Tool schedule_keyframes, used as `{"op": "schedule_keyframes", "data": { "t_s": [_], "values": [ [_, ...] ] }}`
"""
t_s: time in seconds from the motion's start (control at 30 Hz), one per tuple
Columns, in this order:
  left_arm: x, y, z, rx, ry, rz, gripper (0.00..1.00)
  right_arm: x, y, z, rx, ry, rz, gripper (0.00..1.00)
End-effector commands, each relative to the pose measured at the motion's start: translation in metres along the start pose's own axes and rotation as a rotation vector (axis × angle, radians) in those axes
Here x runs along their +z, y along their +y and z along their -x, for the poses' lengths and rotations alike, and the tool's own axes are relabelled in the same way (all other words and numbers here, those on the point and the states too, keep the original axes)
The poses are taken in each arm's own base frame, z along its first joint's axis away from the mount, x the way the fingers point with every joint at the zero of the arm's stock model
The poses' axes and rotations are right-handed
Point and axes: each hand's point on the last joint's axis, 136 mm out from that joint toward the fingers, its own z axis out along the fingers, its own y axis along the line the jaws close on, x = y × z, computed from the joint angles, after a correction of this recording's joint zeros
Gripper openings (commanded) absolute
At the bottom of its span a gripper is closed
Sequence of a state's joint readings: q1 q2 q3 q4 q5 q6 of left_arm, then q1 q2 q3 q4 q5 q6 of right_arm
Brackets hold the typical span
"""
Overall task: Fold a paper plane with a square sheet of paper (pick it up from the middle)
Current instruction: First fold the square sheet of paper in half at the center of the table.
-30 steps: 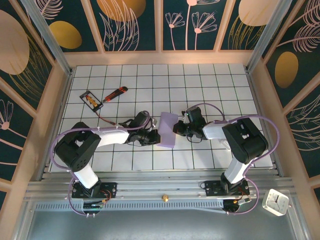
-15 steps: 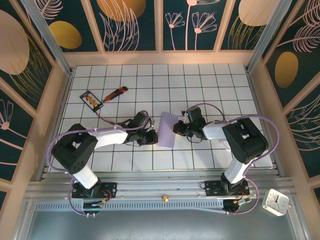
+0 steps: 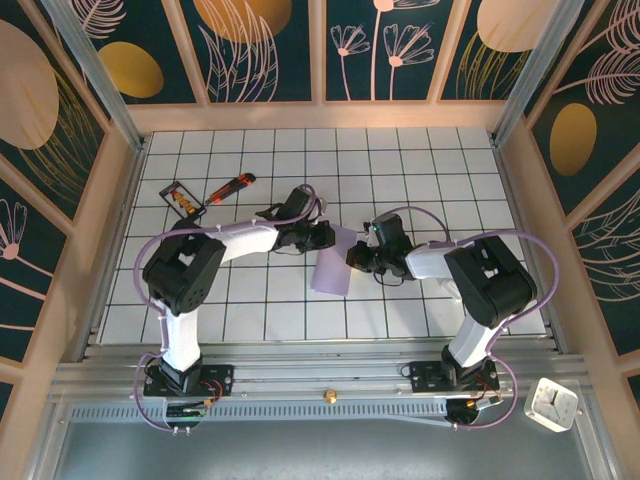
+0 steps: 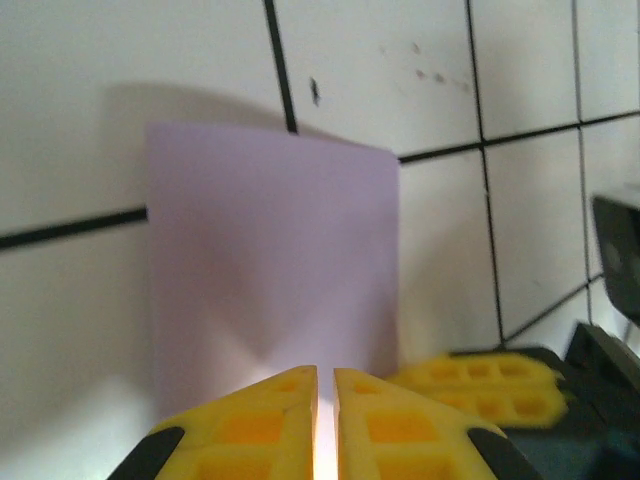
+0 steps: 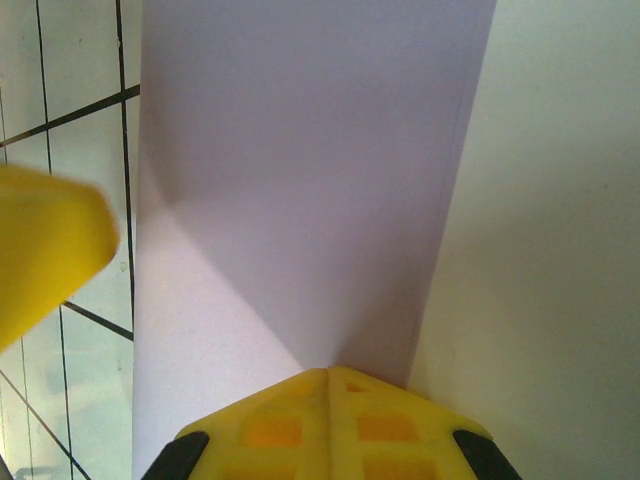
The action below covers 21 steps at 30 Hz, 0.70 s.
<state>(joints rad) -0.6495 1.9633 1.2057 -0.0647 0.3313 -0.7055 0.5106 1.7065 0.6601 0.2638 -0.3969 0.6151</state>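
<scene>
Paper sheet (image 3: 331, 270): folded over (pale lavender)
Left gripper (image 4: 325, 373): slightly open near sheet's far edge
Right gripper (image 5: 327, 372): clamped on sheet's side

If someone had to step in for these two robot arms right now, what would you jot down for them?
Left hand: slightly open, near the far end of the sheet of paper.
Right hand: shut on the sheet's right edge.
Paper: held by the right hand only, apparently folded once into a narrow rectangle.
Done: pickup and, it seems, the first half-fold.
Left: nose and wing folds; no dart shape yet.
</scene>
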Motion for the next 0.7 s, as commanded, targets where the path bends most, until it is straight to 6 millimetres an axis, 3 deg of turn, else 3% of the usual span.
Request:
{"op": "schedule_keyframes", "data": {
  "t_s": [0.0, 0.3, 0.4, 0.5, 0.67],
  "values": [
    [0.008, 0.012, 0.006, 0.007, 0.021, 0.029, 0.13, 0.000, -0.056, -0.044, 0.064, 0.116, -0.208, 0.00],
    [0.017, 0.043, 0.006, -0.027, 0.041, 0.073, 0.13, 0.001, -0.058, -0.047, 0.069, 0.122, -0.213, 0.00],
    [0.008, 0.035, 0.012, -0.021, 0.018, 0.057, 0.14, 0.001, -0.059, -0.049, 0.070, 0.127, -0.213, 0.00],
    [-0.012, 0.014, 0.017, -0.026, -0.013, -0.010, 0.18, 0.001, -0.059, -0.049, 0.070, 0.125, -0.216, 0.00],
    [-0.039, -0.003, -0.010, -0.045, -0.025, -0.070, 0.22, 0.002, -0.060, -0.049, 0.072, 0.129, -0.217, 0.00]
  ]
}}
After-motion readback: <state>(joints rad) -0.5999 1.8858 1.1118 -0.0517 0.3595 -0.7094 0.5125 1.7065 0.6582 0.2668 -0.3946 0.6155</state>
